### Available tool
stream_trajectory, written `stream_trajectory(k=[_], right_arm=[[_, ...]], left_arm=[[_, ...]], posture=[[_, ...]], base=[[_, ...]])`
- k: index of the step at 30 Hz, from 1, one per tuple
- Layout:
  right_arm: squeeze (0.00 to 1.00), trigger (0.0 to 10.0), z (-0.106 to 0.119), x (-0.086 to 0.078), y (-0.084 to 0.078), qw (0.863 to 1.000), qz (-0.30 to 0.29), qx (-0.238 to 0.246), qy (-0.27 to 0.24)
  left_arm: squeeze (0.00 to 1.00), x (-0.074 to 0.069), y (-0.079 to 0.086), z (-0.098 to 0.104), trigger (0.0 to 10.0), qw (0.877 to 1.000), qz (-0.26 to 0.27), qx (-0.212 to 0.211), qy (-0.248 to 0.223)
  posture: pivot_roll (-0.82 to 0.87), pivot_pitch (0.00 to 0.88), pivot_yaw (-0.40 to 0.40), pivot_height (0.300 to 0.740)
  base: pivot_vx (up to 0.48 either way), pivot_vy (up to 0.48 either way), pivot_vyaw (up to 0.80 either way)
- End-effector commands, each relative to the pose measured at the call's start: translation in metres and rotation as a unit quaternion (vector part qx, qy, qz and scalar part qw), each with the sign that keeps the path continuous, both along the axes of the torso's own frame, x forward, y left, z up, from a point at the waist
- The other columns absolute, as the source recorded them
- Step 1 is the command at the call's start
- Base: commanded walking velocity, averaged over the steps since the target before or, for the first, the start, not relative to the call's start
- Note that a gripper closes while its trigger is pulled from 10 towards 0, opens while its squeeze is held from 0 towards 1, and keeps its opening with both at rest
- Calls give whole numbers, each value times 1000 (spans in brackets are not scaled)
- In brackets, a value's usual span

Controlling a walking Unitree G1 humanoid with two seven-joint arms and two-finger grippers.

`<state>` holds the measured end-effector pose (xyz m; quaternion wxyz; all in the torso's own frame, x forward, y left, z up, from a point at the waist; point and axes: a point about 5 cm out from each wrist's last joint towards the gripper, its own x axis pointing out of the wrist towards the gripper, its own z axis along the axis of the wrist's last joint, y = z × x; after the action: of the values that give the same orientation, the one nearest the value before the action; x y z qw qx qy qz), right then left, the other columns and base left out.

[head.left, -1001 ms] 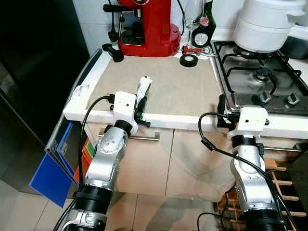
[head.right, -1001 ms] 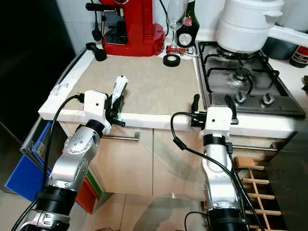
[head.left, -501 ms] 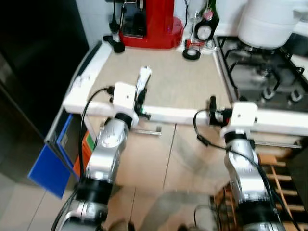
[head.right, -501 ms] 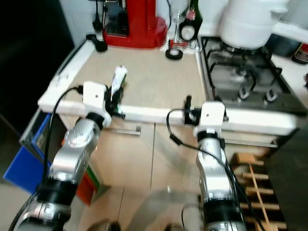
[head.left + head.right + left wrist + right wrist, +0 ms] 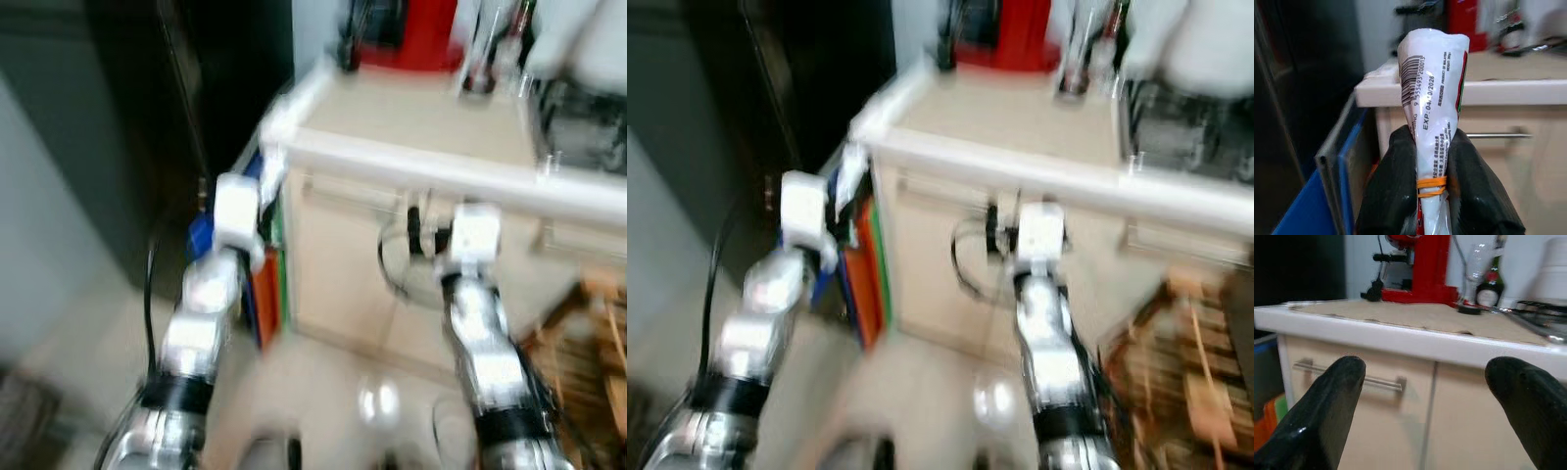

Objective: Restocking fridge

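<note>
My left gripper (image 5: 1431,139) is shut on a white sachet (image 5: 1435,93) with a barcode, printed text and an orange rubber band around it. The sachet stands upright between the black fingers (image 5: 1396,176). In the blurred eye views this gripper (image 5: 263,186) is held off the counter's left corner, by the dark fridge front (image 5: 196,98). My right gripper (image 5: 1427,369) is open and holds nothing. It points at the cabinet front below the countertop (image 5: 1415,335).
The beige counter (image 5: 411,117) carries a red coffee machine (image 5: 416,29), bottles and a stove (image 5: 588,137). Blue and orange panels (image 5: 263,284) stand in the gap beside the cabinet. A drawer handle (image 5: 1376,379) and a wooden rack (image 5: 598,313) are low down.
The whole picture has shifted and blurred, so the camera has moved back and turned left. The left gripper with the sachet has come off the countertop. The right gripper now sits below the counter edge.
</note>
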<state>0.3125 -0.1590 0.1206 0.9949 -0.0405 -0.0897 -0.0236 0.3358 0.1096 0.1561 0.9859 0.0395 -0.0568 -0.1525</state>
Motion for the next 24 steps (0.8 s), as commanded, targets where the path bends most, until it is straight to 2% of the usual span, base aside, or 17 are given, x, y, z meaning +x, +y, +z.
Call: stream_trajectory(k=[1,5,7,9,11,20,24], right_arm=[[0,10000,3,1,-1,1000,-5,3,-6],[0,10000,2,1,-1,1000,-4,3,-7],[0,10000,2,1,0,1000,-2,2,-7],[0,10000,2,2,0,1000,0,0,-8],[0,10000,2,2,0,1000,1,-1,-8],[0,10000,1,1,-3,1000,-5,-2,-9],[0,10000,0,0,-3,1000,-8,-3,-8]], left_arm=[[0,1,-1,3,10000,1000,-5,7,-9],[0,2,0,4,10000,1000,-5,7,-12],[0,1,-1,4,10000,1000,-7,5,-14],[0,-3,-5,7,10000,999,-38,-14,-25],[0,-3,-4,7,10000,999,-33,-4,-27],[0,-4,-4,3,10000,999,-38,-2,-25],[0,-5,-2,2,10000,999,-40,-1,-26]], posture=[[7,0,19,740],[8,0,16,740],[9,0,14,740],[8,0,12,740],[8,0,12,740],[5,0,17,740],[4,0,20,740]], base=[[-458,0,0],[-439,0,0],[0,0,0],[0,0,0],[0,0,0],[0,-441,0],[256,-402,0]])
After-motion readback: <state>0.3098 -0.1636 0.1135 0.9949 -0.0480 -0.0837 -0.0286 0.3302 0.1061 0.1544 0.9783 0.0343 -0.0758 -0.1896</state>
